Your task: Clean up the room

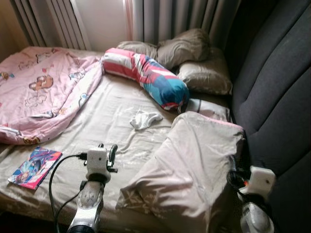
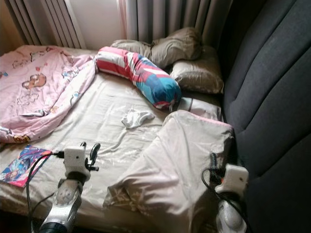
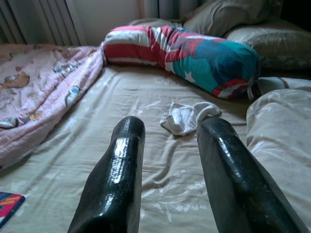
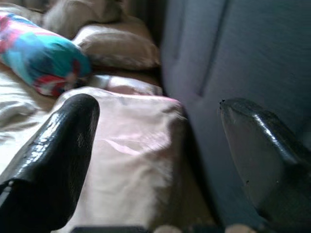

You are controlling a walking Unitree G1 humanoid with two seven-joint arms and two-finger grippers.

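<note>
White and crumpled, a small cloth [image 3: 187, 116] lies on the bed sheet [image 1: 112, 111] just ahead of my left claw [image 3: 170, 141], lined up with the gap between its two black fingers [image 3: 119, 170]. That claw is partly open and holds nothing, so I think I am aiming it there to pick the cloth up first. Past the cloth sits a long striped pillow [image 1: 146, 75], and off to the left side of the claw is a pink blanket [image 1: 43, 92] in a heap. A bright book [image 1: 34, 167] lies near the bed edge, beside the left arm. My right claw [image 4: 155, 145] is open too and empty, low by the dark headboard [image 1: 272, 97], next to a folded beige blanket [image 1: 194, 165]. It is moving now.
</note>
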